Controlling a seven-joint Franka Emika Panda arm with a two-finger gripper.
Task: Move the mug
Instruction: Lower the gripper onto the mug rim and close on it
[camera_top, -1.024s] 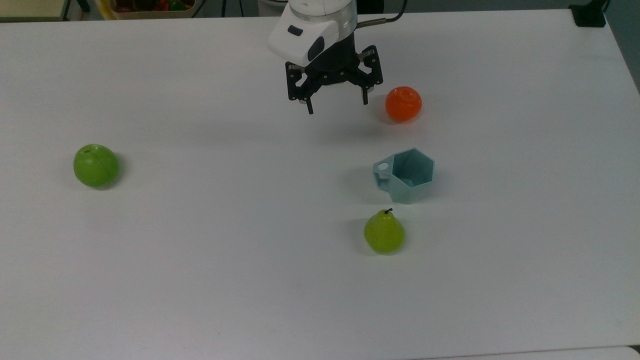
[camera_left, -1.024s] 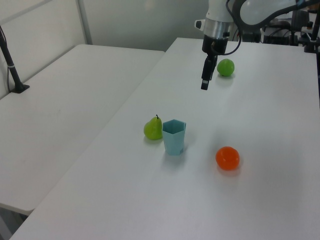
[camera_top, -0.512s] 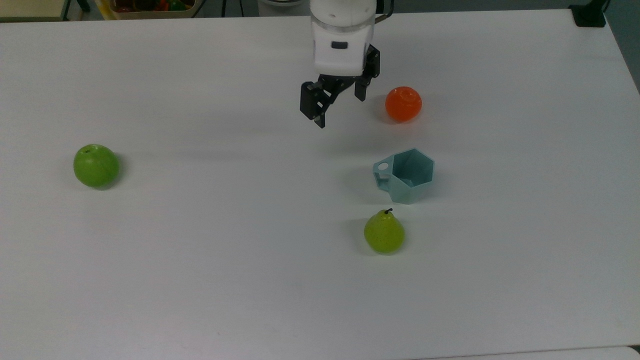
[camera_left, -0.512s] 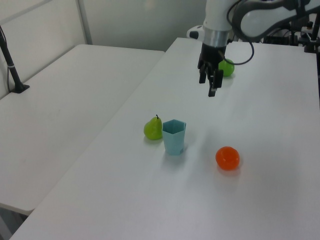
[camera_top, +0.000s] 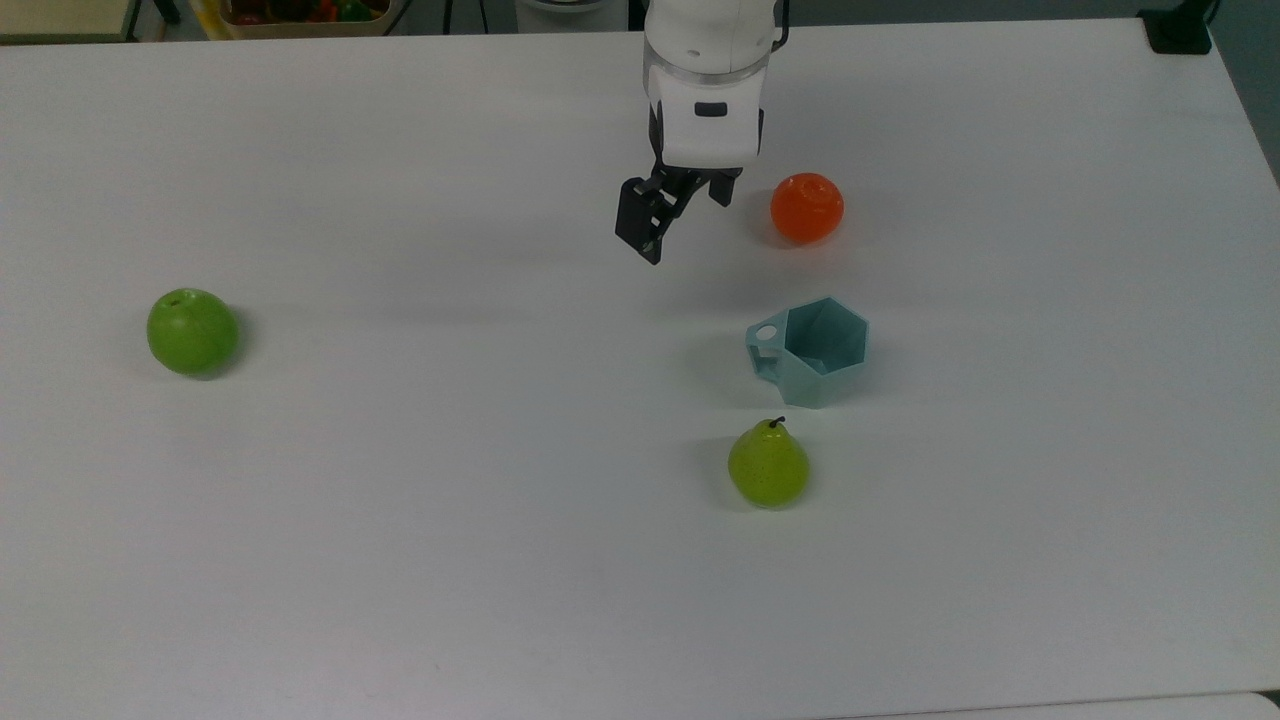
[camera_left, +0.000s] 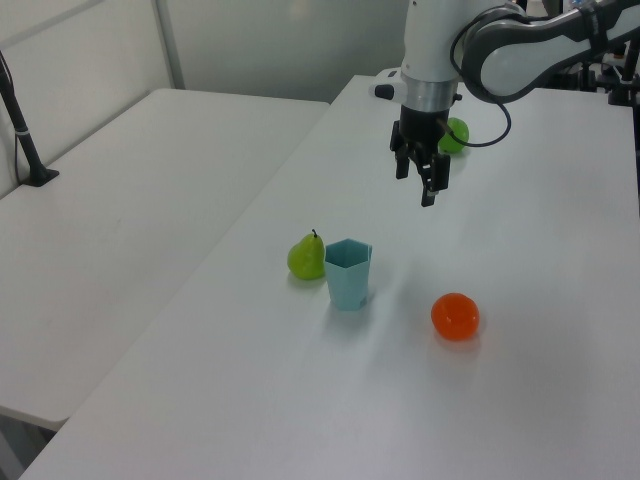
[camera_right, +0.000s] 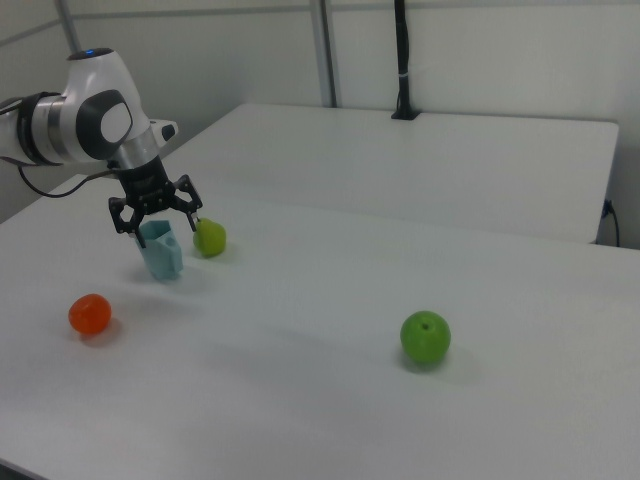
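A: Where was the mug, and which way did it point?

B: It stood upright on the white table, its hexagonal mouth facing up and its long axis vertical. Its faceted sides narrowed toward the base. In the top view the small handle with its round hole stuck out toward the top view's left. In the left view the mug showed its rim and flat sides.

A: What lay around it?

B: A yellow-green pear sat near it, below it in the top view, apart from it. An orange fruit sat above it in the top view, also apart. A green apple lay well apart, toward the top view's left. In the right view the pear appeared just beside the mug, and the apple was far off on the right view's right.

A: And the gripper?

B: It hung above the table, pointing down, up and to the left of the mug in the top view, just left of the orange fruit. In the right view its fingers were spread wide apart and held nothing. In the left view the gripper hovered beyond the mug, not touching it
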